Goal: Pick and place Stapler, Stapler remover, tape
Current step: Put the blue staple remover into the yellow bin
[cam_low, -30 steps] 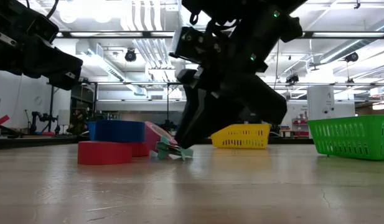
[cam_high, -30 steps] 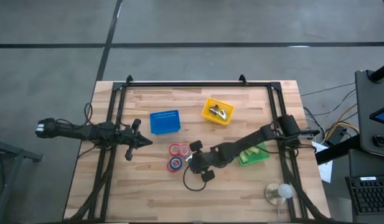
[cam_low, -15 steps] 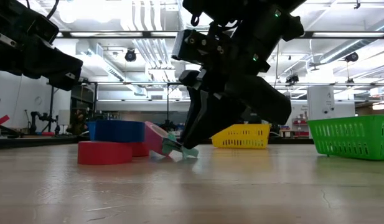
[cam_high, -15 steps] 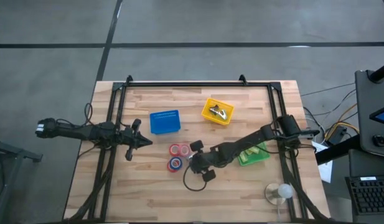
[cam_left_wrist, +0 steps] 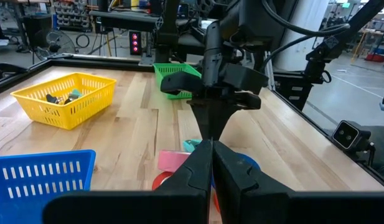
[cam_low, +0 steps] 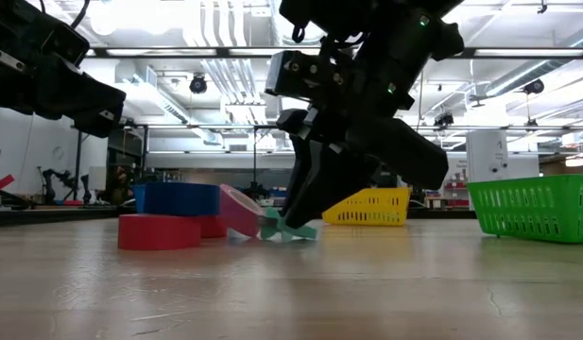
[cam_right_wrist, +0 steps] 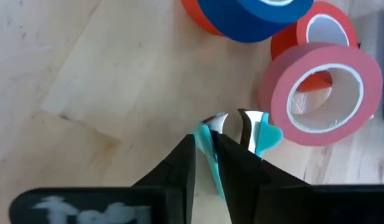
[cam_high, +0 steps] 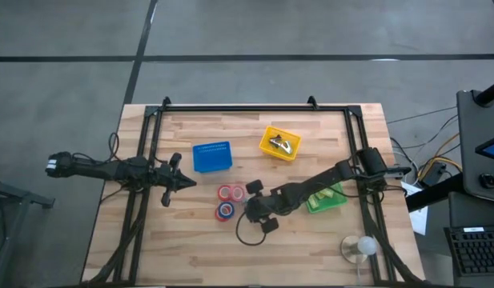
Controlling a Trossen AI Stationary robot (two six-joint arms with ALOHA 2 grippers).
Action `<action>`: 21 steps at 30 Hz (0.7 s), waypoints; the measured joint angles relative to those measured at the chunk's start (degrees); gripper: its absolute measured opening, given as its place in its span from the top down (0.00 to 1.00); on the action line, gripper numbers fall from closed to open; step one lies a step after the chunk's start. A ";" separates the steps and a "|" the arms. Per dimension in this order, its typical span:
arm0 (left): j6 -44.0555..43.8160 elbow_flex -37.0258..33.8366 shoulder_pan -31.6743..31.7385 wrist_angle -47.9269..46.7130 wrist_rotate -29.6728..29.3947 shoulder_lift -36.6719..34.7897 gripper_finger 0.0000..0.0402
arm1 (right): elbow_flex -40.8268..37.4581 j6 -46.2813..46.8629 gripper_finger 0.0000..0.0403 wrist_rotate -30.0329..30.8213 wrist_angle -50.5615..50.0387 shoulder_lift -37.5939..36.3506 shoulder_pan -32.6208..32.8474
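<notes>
wooden table [cam_high: 190, 240], right tool [cam_right_wrist: 205, 144] gripping teal staple remover [cam_right_wrist: 266, 134]

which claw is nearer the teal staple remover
Right. The right claw is shut on the staple remover beside the tape rolls; the left claw waits apart, by the blue basket.

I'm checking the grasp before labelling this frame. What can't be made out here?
- High view: the teal staple remover is hidden under the right gripper.
- Low view: the pink tape roll hides part of the teal staple remover.
- Left wrist view: the left gripper covers the tape rolls.
- High view: yellow basket contents too small.
</notes>
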 joint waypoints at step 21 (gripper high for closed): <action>0.00 0.00 0.00 -0.02 0.02 0.00 0.96 | 1.73 1.72 0.98 0.03 -1.02 -0.55 -0.02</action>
